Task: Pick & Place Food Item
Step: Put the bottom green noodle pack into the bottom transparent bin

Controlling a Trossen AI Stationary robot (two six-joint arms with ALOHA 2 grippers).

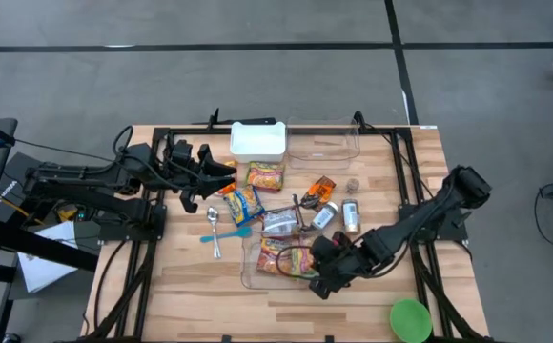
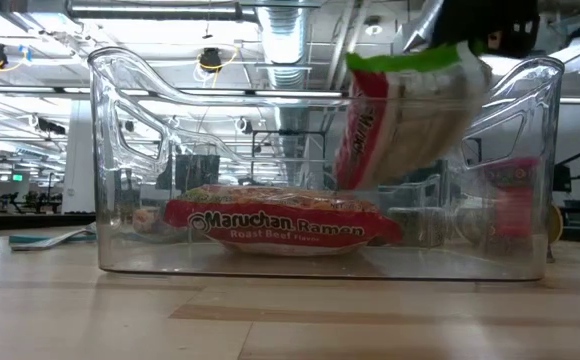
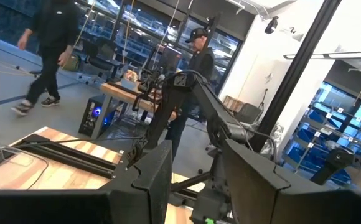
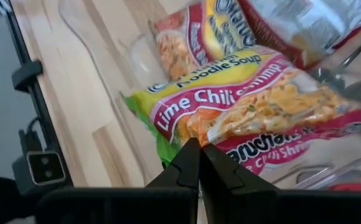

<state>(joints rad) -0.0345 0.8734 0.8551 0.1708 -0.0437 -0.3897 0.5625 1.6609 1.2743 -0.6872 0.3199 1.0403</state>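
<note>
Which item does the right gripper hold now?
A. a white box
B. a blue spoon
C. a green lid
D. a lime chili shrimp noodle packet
D: in the right wrist view the right gripper has its jaws shut on the edge of the noodle packet, which hangs over the clear bin in the low view, where another ramen pack already lies.

Lime chili ramen packet (image 4: pixel 255 102): yellow band, white lettering, green edge, red lower panel, orange noodle photo. Roast beef ramen packet (image 2: pixel 280 226): red, white lettering. Bin (image 2: pixel 120 180): clear. Container (image 1: pixel 257 141): white. Bowl (image 1: pixel 410 319): green. Spoon (image 1: pixel 221 235): light blue. Table (image 1: pixel 191 286): light wood.
</note>
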